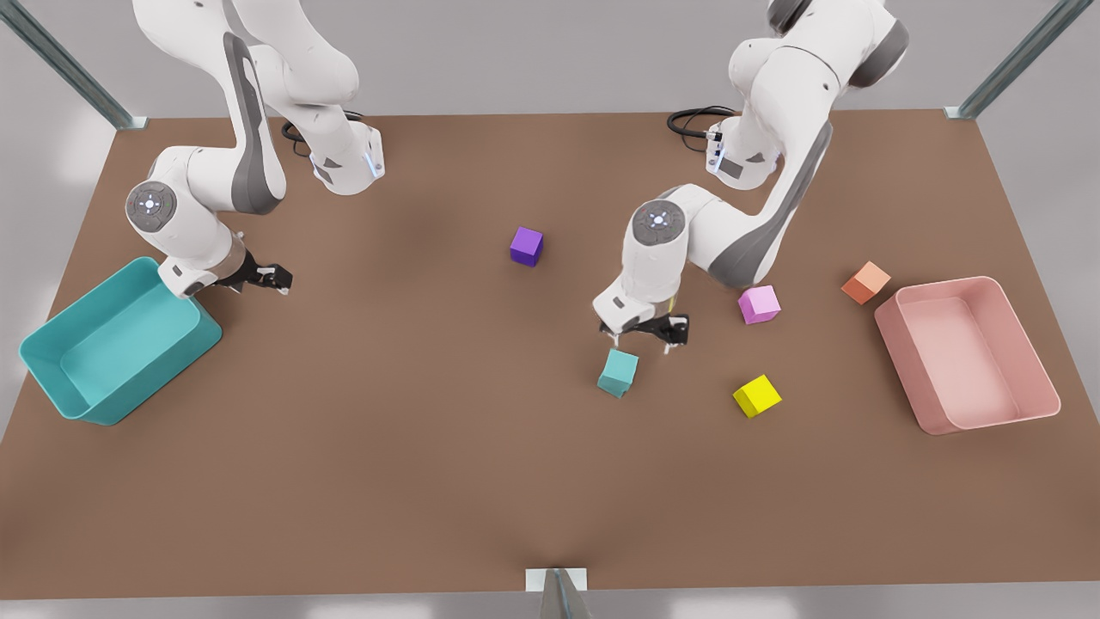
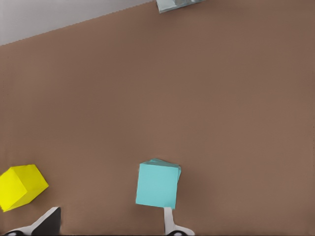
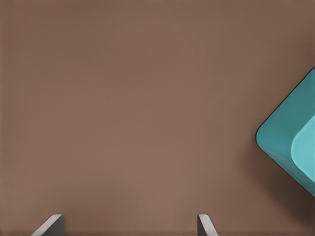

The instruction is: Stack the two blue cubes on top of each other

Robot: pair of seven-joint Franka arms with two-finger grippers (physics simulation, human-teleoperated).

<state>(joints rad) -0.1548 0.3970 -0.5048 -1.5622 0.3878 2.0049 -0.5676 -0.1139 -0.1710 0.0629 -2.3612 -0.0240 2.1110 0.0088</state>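
Observation:
A teal cube [image 1: 618,371] stands on the brown table [image 1: 430,447] right of centre in the front view. In the left wrist view the teal cube [image 2: 156,184] has a second teal edge [image 2: 167,162] peeking out from under it, slightly twisted, as of one cube on another. My left gripper [image 1: 640,341] hovers just behind and above it, open, holding nothing; one fingertip [image 2: 169,220] shows beside the cube. My right gripper [image 1: 262,279] waits open at the front view's left, next to the large teal bin [image 1: 51,361].
A yellow cube [image 1: 757,395] lies right of the teal one, also seen as the yellow cube [image 2: 19,187]. A pink cube [image 1: 760,304], an orange cube [image 1: 866,282] and a pink bin [image 1: 1035,391] sit farther right. A purple cube [image 1: 526,246] is mid-table. The teal bin's corner [image 3: 280,142] is near my right gripper [image 3: 128,228].

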